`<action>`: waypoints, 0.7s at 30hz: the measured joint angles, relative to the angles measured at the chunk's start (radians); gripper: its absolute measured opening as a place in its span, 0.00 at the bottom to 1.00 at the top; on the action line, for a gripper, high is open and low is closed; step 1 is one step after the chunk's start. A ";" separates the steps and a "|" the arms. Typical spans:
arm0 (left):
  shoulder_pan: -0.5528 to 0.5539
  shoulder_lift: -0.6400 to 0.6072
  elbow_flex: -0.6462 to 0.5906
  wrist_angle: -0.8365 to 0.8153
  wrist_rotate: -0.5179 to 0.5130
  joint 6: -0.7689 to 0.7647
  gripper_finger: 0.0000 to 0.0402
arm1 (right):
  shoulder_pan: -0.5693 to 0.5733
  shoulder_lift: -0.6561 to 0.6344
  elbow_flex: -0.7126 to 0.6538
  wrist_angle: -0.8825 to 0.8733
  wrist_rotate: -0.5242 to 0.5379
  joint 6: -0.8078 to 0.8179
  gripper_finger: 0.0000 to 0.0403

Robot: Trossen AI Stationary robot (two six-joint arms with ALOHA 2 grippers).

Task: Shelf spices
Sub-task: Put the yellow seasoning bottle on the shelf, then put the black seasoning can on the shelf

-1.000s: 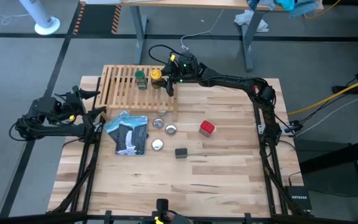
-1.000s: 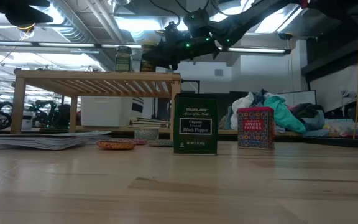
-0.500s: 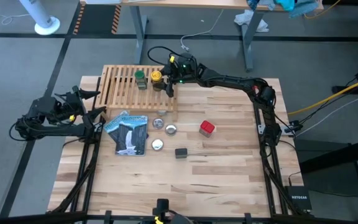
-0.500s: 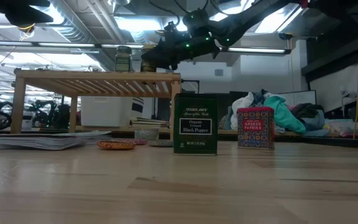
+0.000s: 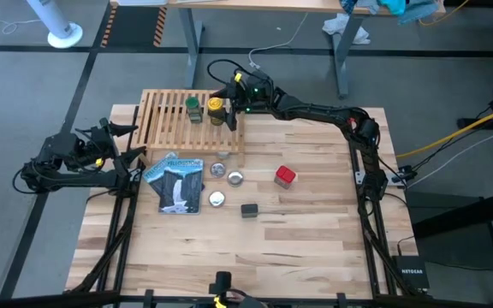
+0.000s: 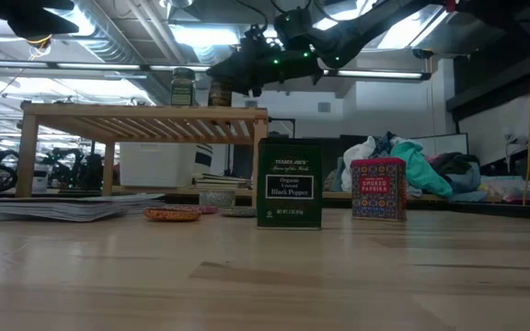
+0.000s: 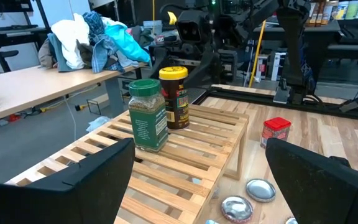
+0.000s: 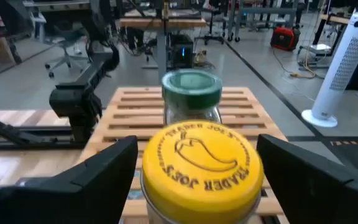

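Note:
On the slatted wood shelf (image 5: 168, 128) at the table's far left, the yellow-capped jar (image 5: 216, 109) and the green-capped jar (image 5: 193, 108) stand upright on their bases, side by side. My right gripper (image 8: 197, 180) is open over the yellow cap (image 8: 201, 163), with one finger on each side of it and not touching it. The black tin (image 5: 249, 210) and the red tin (image 5: 285, 175) stand on the tabletop. My left gripper (image 5: 128, 141) waits open at the table's left edge, facing the shelf.
Three silvery round tins (image 5: 236, 178) and a flat blue-and-white packet (image 5: 176, 182) lie on the table just in front of the shelf. The near half of the butcher-block tabletop (image 5: 255, 257) is bare wood. In the low view the shelf top (image 6: 145, 113) stands well above the table on legs.
My right gripper has opened and let go of the yellow-capped jar, then risen slightly. The jar stays upright on the shelf beside the green-capped jar.

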 joint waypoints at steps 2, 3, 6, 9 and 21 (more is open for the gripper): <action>0.000 0.000 0.000 0.000 0.000 0.000 0.89 | 0.000 -0.001 0.000 0.007 0.000 0.004 0.83; 0.000 0.000 0.000 0.000 0.000 0.000 0.89 | 0.000 -0.002 0.000 0.007 0.000 0.004 0.83; 0.000 0.000 0.000 0.000 0.000 0.000 0.89 | 0.000 -0.004 0.000 0.009 0.000 0.004 0.83; 0.000 0.000 0.000 0.000 0.000 0.000 0.89 | -0.005 -0.004 0.000 0.040 -0.006 0.009 0.83; 0.000 0.000 0.000 0.000 0.000 0.000 0.89 | -0.056 -0.094 0.000 0.022 -0.134 0.051 0.83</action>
